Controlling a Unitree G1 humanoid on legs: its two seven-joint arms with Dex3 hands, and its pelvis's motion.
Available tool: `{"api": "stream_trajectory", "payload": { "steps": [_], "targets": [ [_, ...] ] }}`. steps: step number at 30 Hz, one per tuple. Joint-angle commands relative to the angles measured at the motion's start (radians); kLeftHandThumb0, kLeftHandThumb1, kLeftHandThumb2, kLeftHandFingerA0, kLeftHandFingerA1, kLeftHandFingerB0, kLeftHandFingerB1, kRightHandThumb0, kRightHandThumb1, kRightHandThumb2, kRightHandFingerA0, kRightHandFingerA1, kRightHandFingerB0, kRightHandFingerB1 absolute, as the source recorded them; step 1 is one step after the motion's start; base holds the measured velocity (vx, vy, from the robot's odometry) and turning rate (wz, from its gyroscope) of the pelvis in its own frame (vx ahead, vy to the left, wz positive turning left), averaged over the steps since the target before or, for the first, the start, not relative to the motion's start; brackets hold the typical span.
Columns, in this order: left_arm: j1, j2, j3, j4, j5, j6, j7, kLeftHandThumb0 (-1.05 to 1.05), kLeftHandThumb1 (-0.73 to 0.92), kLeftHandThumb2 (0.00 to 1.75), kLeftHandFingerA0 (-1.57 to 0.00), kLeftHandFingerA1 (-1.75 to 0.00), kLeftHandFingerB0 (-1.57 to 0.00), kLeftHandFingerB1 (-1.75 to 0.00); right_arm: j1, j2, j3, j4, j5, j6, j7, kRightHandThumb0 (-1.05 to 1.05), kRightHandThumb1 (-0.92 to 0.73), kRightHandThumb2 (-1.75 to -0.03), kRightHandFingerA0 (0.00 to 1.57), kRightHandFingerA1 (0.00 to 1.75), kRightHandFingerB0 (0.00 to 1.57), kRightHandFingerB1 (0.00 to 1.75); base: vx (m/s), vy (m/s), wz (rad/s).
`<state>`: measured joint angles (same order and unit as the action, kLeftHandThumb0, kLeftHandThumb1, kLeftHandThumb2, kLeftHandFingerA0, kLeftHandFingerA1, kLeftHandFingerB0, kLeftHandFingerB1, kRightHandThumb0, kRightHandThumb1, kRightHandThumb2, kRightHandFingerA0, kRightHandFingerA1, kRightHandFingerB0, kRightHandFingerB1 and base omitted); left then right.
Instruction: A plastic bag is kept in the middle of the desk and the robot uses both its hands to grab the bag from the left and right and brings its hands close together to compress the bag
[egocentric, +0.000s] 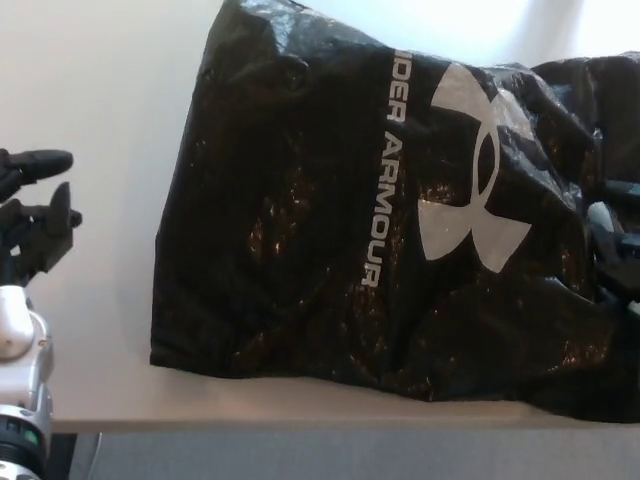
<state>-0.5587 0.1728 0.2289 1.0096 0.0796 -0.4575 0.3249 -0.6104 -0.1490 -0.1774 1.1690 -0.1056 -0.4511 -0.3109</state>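
While the crumpled black plastic bag with white lettering and logo (400, 220) lies across the middle and right of the white desk (100, 100), we see our black left hand (35, 215) well apart from it at the left edge, fingers spread and holding nothing. Our right hand (612, 240) presses against the bag's right side; we cannot tell its finger state.

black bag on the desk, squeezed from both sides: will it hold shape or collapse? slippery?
The black plastic bag looks crinkled and puffy, so it will probably buckle inward rather than hold its shape. Its glossy film catches highlights, so it may slide on the smooth white desk or under the fingers. The left hand is open and clear of it; the right hand is at its edge, state unclear.
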Motion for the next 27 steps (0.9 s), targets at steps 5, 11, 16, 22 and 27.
{"api": "stream_trajectory", "payload": {
  "steps": [5,11,16,22,27],
  "targets": [
    [-0.039,-0.145,-0.060,0.012,-0.003,0.067,0.050,-0.20,0.73,0.61,-0.89,-0.95,-0.80,-0.70,-0.017,0.135,0.062,-0.013,-0.013,0.020,-0.040,-0.16,-0.65,-0.59,0.78,0.57,0.69,0.50,0.00,0.000,0.00],
    [-0.073,-0.260,-0.093,0.008,-0.008,0.098,0.058,-0.20,0.73,0.61,-0.88,-0.92,-0.78,-0.70,-0.033,0.227,0.100,-0.047,-0.013,0.015,-0.060,-0.17,-0.67,-0.60,0.76,0.62,0.69,0.50,0.00,0.000,0.00],
    [-0.091,-0.329,-0.140,-0.009,0.018,0.121,0.090,-0.19,0.76,0.62,-0.82,-0.92,-0.75,-0.70,-0.057,0.271,0.146,-0.076,-0.043,0.002,-0.099,-0.16,-0.67,-0.60,0.77,0.60,0.68,0.51,0.00,0.000,0.00],
    [-0.084,-0.358,-0.196,-0.042,0.039,0.147,0.104,-0.20,0.76,0.62,-0.82,-0.95,-0.75,-0.69,-0.067,0.298,0.147,-0.121,-0.019,0.013,-0.102,-0.17,-0.65,-0.60,0.79,0.58,0.71,0.51,0.00,0.000,0.00],
    [-0.072,-0.368,-0.219,-0.067,0.045,0.162,0.109,-0.21,0.77,0.63,-0.78,-0.92,-0.75,-0.68,-0.064,0.291,0.172,-0.126,-0.050,-0.011,-0.114,-0.19,-0.64,-0.59,0.81,0.60,0.73,0.52,0.00,0.000,0.00]
  ]
}}
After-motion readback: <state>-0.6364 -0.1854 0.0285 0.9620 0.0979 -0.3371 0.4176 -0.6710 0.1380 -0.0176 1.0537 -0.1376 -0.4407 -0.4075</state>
